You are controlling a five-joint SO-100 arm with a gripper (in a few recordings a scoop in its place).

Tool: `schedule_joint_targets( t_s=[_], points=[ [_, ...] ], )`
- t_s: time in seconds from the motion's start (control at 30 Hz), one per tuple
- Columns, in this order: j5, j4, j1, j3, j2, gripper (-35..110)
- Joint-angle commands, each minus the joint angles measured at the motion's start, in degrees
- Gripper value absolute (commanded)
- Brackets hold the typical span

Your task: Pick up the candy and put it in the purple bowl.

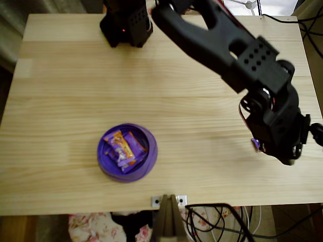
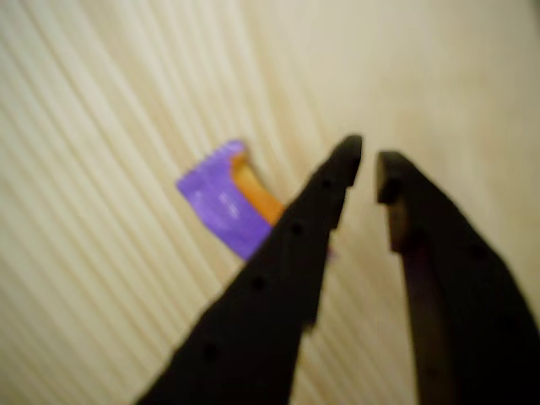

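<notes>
The candy (image 2: 218, 201) lies flat on the wooden table, a shiny purple wrapper with an orange edge. In the wrist view it sits left of my gripper (image 2: 369, 167), partly behind the left finger (image 2: 291, 245) and not between the fingers. The fingers stand a narrow gap apart with nothing in it. From overhead, a sliver of the candy (image 1: 256, 144) peeks out from under the left side of the black gripper head (image 1: 277, 133) at the table's right. The purple bowl (image 1: 103, 160) stands well to the left, near the front edge.
Inside the bowl lie an orange-wrapped candy (image 1: 119, 141) and a purple one with white print (image 1: 126, 157). The arm's base (image 1: 126, 22) is at the table's back edge. Cables (image 1: 217, 222) hang below the front edge beside a metal bracket (image 1: 169, 200).
</notes>
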Motion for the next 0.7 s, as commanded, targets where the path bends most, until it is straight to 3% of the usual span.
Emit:
schedule_joint_targets(
  t_s=[0.0,0.33,0.67],
  points=[
    [1.76,1.85,-2.55,-11.43,-0.79,-1],
    [2.46,7.47,-5.1,-5.1,3.43,-1],
    [5.01,22.85,-7.91,12.3,19.69,-1]
  ],
)
